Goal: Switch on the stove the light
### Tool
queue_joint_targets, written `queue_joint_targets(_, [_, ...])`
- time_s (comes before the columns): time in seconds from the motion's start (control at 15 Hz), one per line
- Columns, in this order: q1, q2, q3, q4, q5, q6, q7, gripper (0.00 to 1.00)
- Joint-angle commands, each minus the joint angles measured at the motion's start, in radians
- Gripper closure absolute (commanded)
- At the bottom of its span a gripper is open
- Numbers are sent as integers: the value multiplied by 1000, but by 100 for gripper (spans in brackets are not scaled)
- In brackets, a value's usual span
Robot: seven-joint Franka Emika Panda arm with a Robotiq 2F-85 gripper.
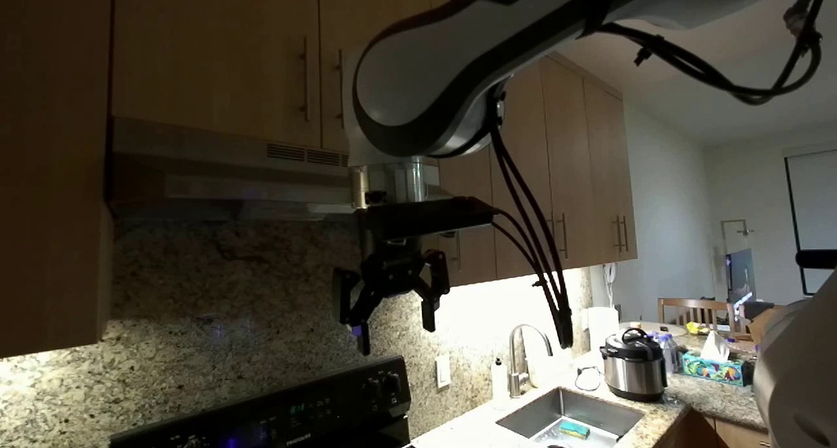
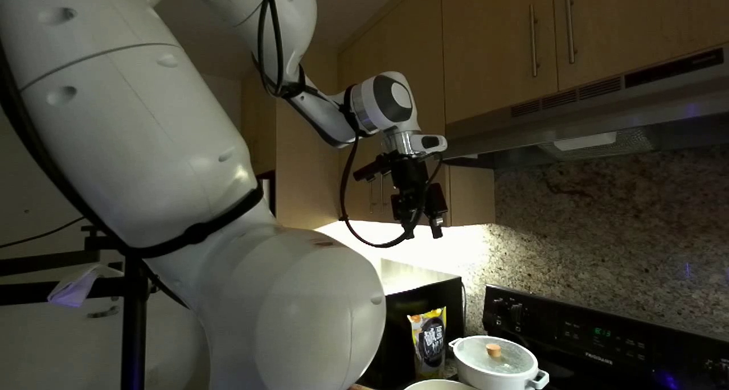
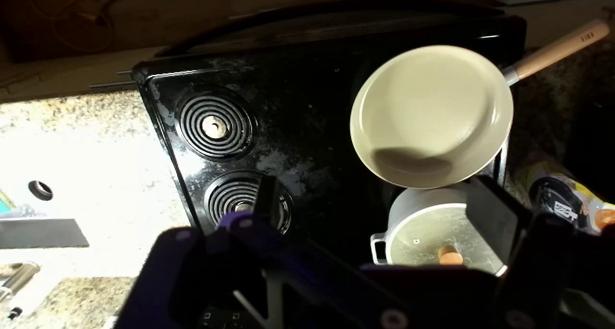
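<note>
The range hood (image 1: 229, 173) hangs under the cabinets, behind my gripper in an exterior view. It also shows in an exterior view (image 2: 586, 114), with a pale light panel (image 2: 585, 141) underneath that does not glow. A dark strip (image 2: 675, 68) lies on the hood's front; any switches there are too small to tell. The black stove (image 3: 312, 103) lies below, and its back control panel (image 2: 598, 333) has a lit green clock. My gripper (image 1: 395, 333) is open and empty, pointing down, below hood level and above the stove, apart from both. Its open fingers frame the wrist view (image 3: 379, 209).
A cream pan (image 3: 432, 113) with a wooden handle and a white lidded pot (image 2: 495, 364) stand on the stove. A snack bag (image 2: 430, 344) leans by a black box-shaped appliance (image 2: 393, 333). A sink (image 1: 569, 405) and pressure cooker (image 1: 634, 366) are beyond. Wooden cabinets (image 1: 216, 55) hang above.
</note>
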Motion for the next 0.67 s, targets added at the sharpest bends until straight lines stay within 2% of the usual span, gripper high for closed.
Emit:
queue_joint_targets(0.0, [21, 5, -18, 2, -13, -2, 11, 0])
queue_joint_targets(0.4, [-4, -13, 11, 43, -128, 47, 32, 0])
queue_joint_targets(0.6, [-20, -14, -12, 110, -198, 59, 0, 0])
